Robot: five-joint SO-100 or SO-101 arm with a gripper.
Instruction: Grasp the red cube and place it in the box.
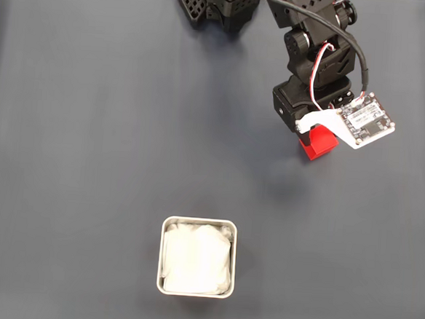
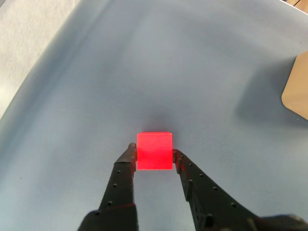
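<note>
Red cube [image 2: 154, 150]: wrist view, lodged between the two black fingers [image 2: 124, 168] of gripper [image 2: 154, 155], both tips touching its left & right faces; pinched. Cube's front face square to camera, top edge just above tips. Cannot tell whether resting on mat or lifted off.
Same cube [image 1: 318, 144]: fixed view, upper right, mostly hidden under arm's wrist; only lower part sticking out below white camera bracket [image 1: 325, 119] w/ circuit board [image 1: 366, 121].
Box [image 1: 197, 256]: fixed view, bottom centre, well apart from cube, down & to left of it. Pale rim, white crumpled paper lining inside.
Surface: dark grey-blue mat [image 1: 90, 136].
Tan rounded patch [image 2: 296, 89]: wrist view, right edge; unidentified.
</note>
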